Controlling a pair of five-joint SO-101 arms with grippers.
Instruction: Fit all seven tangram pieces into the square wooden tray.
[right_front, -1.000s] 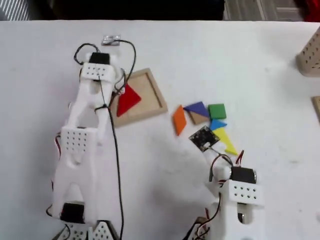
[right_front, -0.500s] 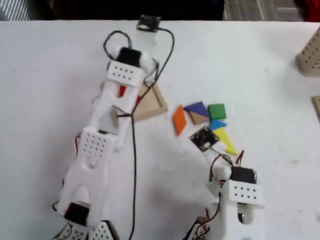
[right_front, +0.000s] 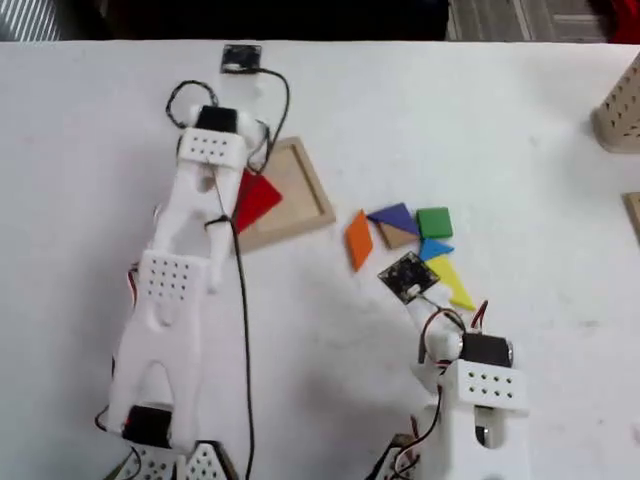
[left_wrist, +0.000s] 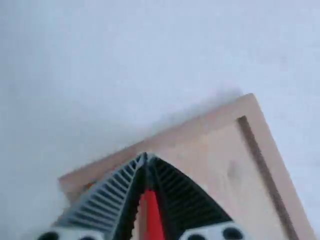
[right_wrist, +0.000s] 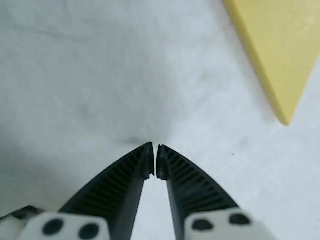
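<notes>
- Locate the square wooden tray (right_front: 312, 195) left of the centre of the white table (right_front: 520, 130), turned askew to the table edges, with one corner toward the far edge.
- Find the red triangular piece (right_front: 258, 198) inside the tray, in the half toward the table's left edge and part-hidden beneath the left arm. Judged a sensible first placement: a large piece kept to one side, with the rest of the tray floor free.
- Read the left gripper (left_wrist: 145, 159) as closed, with ribbed tips touching over the tray near its rim and red in the slit behind them. Cannot tell whether pinching the red piece or merely poised over it — possibly for nudging it square to the rim.
- Read the right gripper (right_wrist: 154, 162) as closed on nothing, tips together over bare table just beside the yellow triangular piece (right_wrist: 272, 45) — judged parked next to its supply.
- Count six loose pieces clustered near the table's centre, apart from the tray: orange parallelogram piece (right_front: 358, 240), purple triangular piece (right_front: 395, 216), green square piece (right_front: 434, 221), tan triangular piece (right_front: 398, 237), small blue triangular piece (right_front: 434, 248), plus the yellow one nearest the near edge.
- Treat the task as early: one of seven in the tray.
</notes>
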